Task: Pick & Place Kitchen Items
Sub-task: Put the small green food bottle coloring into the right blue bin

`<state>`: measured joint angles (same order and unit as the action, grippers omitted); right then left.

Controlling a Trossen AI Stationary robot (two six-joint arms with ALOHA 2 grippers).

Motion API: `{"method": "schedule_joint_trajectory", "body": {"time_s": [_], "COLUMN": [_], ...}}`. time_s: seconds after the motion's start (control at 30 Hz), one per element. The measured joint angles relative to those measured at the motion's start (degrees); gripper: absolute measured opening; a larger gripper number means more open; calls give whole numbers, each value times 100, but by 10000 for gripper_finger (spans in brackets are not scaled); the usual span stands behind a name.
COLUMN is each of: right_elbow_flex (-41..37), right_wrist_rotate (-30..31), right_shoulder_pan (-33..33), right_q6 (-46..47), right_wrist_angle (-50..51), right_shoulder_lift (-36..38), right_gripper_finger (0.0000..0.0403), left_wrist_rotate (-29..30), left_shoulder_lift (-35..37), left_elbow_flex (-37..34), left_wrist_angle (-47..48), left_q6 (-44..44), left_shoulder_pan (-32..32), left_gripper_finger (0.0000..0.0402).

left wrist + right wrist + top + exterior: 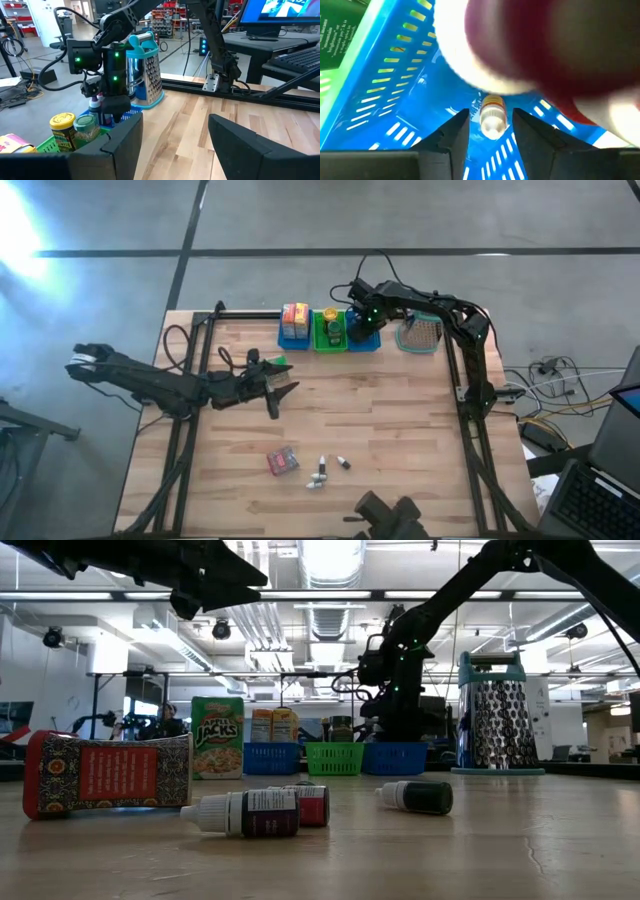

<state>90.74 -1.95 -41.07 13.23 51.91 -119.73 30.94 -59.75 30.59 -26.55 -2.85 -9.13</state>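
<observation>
My right gripper point(362, 330) points down into the right-hand blue bin point(366, 340) at the table's far edge, fingers open point(491, 125). Through the gap between them a small white-capped bottle point(492, 116) lies on the bin's floor. A small purple bottle point(94, 104) shows close beside that gripper point(112, 107), above the bin's rim. My left gripper point(283, 392) hangs level over the table's left middle, open and empty point(172, 130). A red packet point(283, 462) and small bottles point(320, 475) point(343, 463) lie on their sides near the front. My right gripper has the purple bottle point(94, 104) close against the outer side of one finger. Whether the finger touches the bottle, I cannot tell. Nothing lies between its fingers.
A left blue bin point(295, 328) holds yellow-red boxes, and a green bin point(330, 332) holds jars point(63, 131). A metal grater point(420, 335) stands right of the bins. A green cereal box point(217, 737) stands far left. Bare wood lies mid-table.
</observation>
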Motion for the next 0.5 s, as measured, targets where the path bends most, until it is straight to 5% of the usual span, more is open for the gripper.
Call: {"method": "schedule_joint_trajectory", "body": {"time_s": [0.5], "right_elbow_flex": [0], "right_wrist_rotate": [53], "right_shoulder_pan": [4], "right_q6": [-146], "right_wrist_angle": [-12], "right_shoulder_lift": [385], "right_gripper_finger": [164], "left_wrist_rotate": [0], "left_shoulder_lift": [0], "left_elbow_flex": [0], "left_wrist_angle": [2], "left_q6": [0], "left_shoulder_pan": [-1], "left_gripper_finger": [232]}}
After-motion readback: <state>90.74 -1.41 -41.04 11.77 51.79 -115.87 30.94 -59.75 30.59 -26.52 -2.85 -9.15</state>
